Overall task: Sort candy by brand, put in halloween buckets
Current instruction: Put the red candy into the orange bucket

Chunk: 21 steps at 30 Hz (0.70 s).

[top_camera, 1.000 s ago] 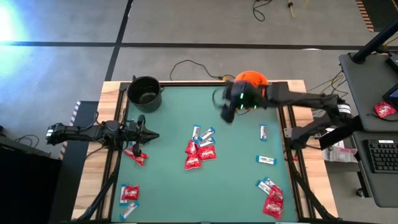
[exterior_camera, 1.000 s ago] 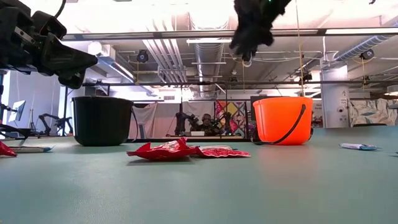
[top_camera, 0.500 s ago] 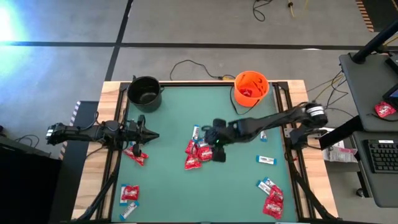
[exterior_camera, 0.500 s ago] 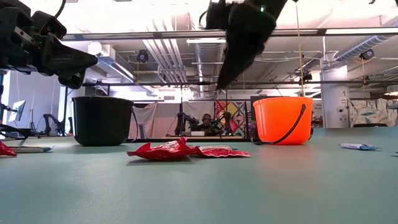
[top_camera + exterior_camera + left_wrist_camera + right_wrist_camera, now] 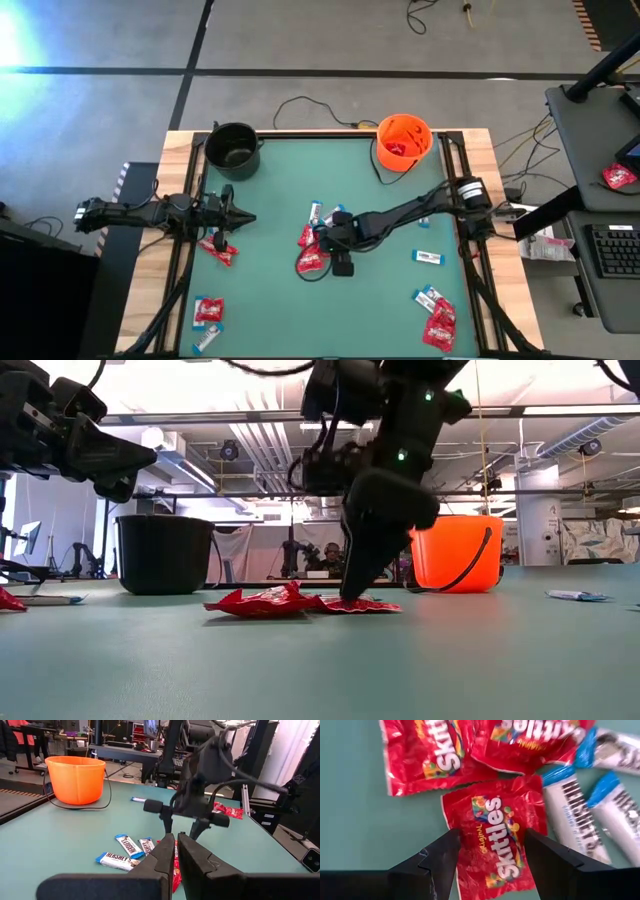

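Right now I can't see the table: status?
Right gripper open, straddling a red Skittles packet. Left gripper shut, idle at the table's left. White-and-blue bars close beside.

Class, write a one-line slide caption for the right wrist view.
The right hand, open, straddles a red Skittles packet on the green table, beside two white-and-blue Hershey's bars.

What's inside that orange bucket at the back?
The orange bucket shows red packets at its bottom in the high view. How many, or whether anything lies beneath them, is hidden.
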Tool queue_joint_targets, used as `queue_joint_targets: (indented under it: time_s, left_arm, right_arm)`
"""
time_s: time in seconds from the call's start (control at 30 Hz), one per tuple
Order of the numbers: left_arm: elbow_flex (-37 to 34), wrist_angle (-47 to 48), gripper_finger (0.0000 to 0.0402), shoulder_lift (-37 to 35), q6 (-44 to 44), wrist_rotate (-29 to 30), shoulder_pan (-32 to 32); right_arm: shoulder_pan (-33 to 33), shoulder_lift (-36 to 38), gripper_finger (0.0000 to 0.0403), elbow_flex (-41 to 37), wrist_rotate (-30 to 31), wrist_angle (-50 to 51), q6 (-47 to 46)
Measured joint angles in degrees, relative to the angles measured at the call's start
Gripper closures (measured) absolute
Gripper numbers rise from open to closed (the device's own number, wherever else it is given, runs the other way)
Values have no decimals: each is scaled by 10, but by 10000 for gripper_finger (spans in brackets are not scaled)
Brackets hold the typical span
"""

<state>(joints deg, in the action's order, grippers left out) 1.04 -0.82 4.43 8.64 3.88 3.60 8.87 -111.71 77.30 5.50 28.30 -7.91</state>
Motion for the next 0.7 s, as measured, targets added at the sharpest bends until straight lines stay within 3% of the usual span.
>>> queue_joint_targets:
  time_s: [0.4, 0.7]
  left_arm:
    - [0, 0, 395, 0, 0, 0, 0]
    - [0, 0, 395, 0, 0, 0, 0]
  right_arm:
    - [0, -32, 194, 4, 7, 11, -13]
    - [0, -32, 264, 3, 10, 24, -4]
